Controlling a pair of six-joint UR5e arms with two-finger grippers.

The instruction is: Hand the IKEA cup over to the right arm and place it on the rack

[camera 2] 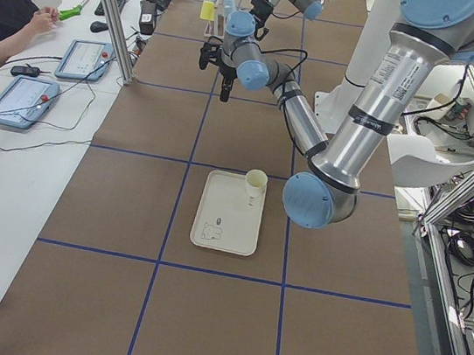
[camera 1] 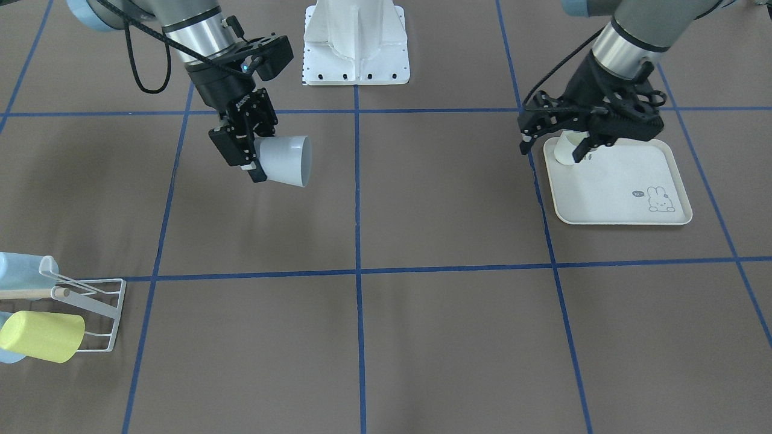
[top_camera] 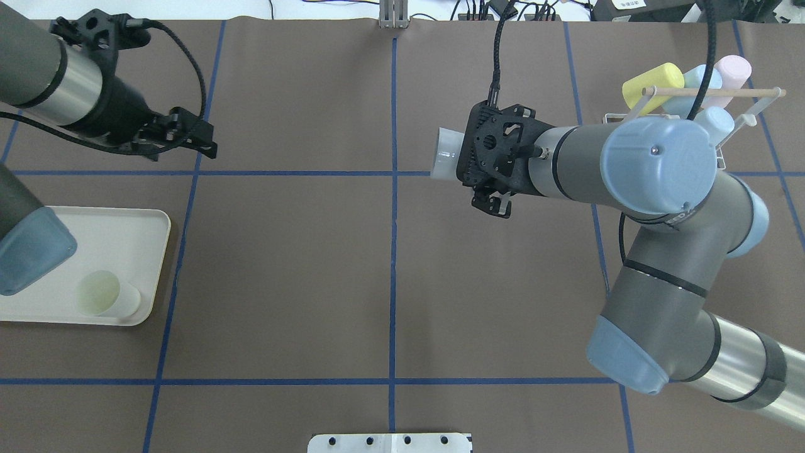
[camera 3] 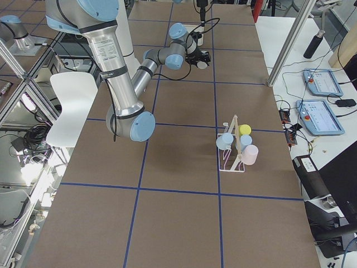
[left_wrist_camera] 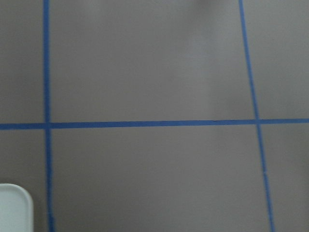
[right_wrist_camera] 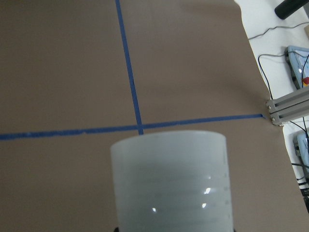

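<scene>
Right claw [camera 1: 252,158] is clamped on the base end of the pale IKEA cup [camera 1: 286,160], upper left of the front view. We see the cup held sideways above the worktop [camera 1: 422,337], long axis level, mouth facing frame centre, sticking out past the claw. Rack [camera 1: 102,307] sits lower left, well apart, with a yellow cup [camera 1: 42,336] on it. We judge the right arm far nearer it. Left claw [camera 1: 552,144], jaws apart and empty, hangs by the tray [camera 1: 627,199], upper right.

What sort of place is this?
Probably a robotics lab: a left arm and a right arm holding a cup over a tape-gridded table, control tablets on a side bench, a person seated there.
</scene>
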